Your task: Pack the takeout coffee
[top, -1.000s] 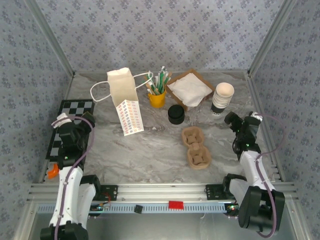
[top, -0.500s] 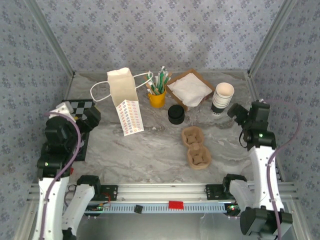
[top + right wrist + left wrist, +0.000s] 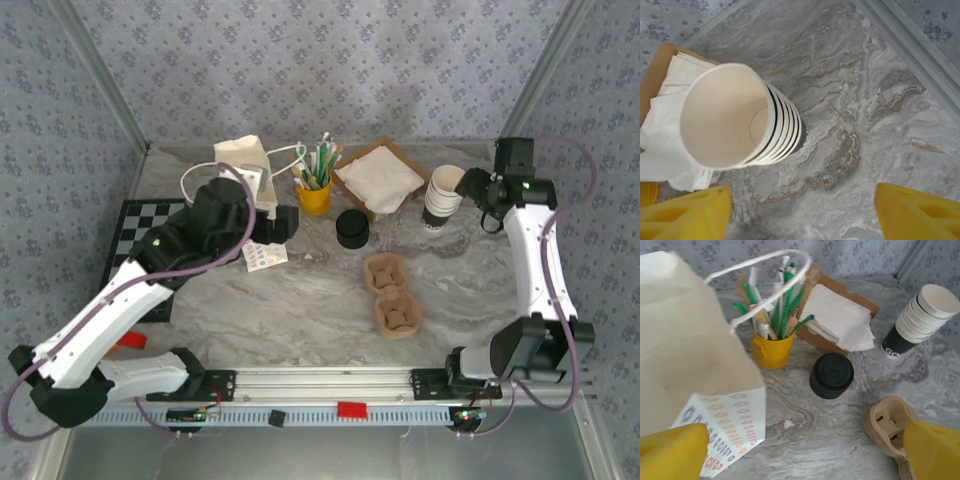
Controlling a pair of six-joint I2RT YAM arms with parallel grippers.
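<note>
Ranged along the table's (image 3: 300, 305) far edge, left to right: paper bag (image 3: 240, 157), stirrer bucket (image 3: 314, 192), napkin tray (image 3: 378, 178), cup stack (image 3: 444, 196). A lid (image 3: 352, 228) is set before the tray, a cup carrier (image 3: 391, 293) nearer still. A chequered board (image 3: 135, 226) is laid at the left edge.

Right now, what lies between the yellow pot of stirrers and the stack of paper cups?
In the top view, the cardboard tray of napkins lies between the yellow pot and the cup stack; a black lid sits just nearer.
</note>
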